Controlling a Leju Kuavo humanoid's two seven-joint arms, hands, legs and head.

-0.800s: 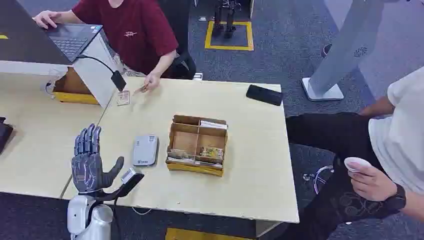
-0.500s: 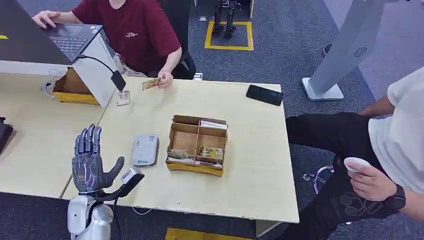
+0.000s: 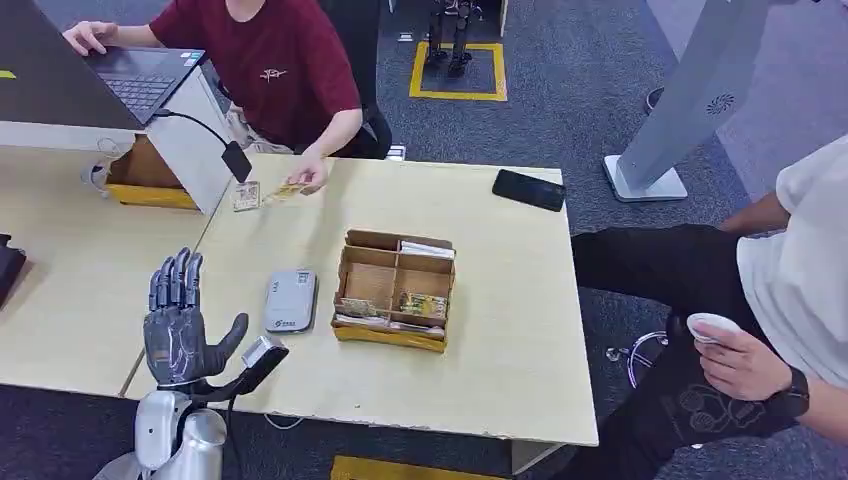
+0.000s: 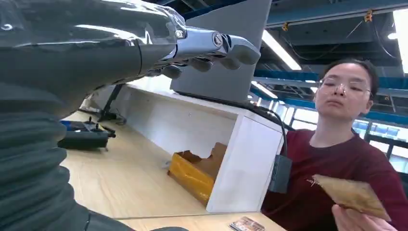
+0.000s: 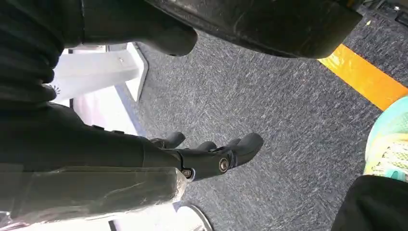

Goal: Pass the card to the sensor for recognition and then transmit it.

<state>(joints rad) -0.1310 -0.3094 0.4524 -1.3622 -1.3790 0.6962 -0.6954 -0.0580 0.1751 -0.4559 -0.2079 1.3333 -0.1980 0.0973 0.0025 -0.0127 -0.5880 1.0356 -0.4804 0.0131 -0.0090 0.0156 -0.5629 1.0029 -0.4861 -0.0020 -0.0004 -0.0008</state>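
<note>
We see the left hand [image 3: 178, 325] raised at the table's near edge, about seven o'clock in the head view, fingers straight, spread apart and holding nothing. The right hand [image 5: 202, 154] hangs over grey carpet [image 5: 288, 110], its dark fingers loosely parted around nothing.

The thin brownish card [image 3: 285, 190] is at eleven o'clock, at the far edge of the pale wooden table [image 3: 480, 350], pinched in the hand of a person in a dark red shirt [image 3: 270, 60]; whether it touches the tabletop we cannot tell. Just beside it lies a second small printed card [image 3: 246, 195], under a small black sensor head on a bent black stalk [image 3: 236, 160].

Between our left hand and that card sits a flat grey rounded card reader [image 3: 291, 300], and at the centre a brown cardboard divided box [image 3: 395, 290] with cards in its compartments. A black phone [image 3: 529, 190] lies at one o'clock. A second person in a white shirt [image 3: 800, 270] sits at three o'clock holding a small white cup [image 3: 712, 326]. A white stand base [image 3: 645, 180] rests on the carpet.
</note>
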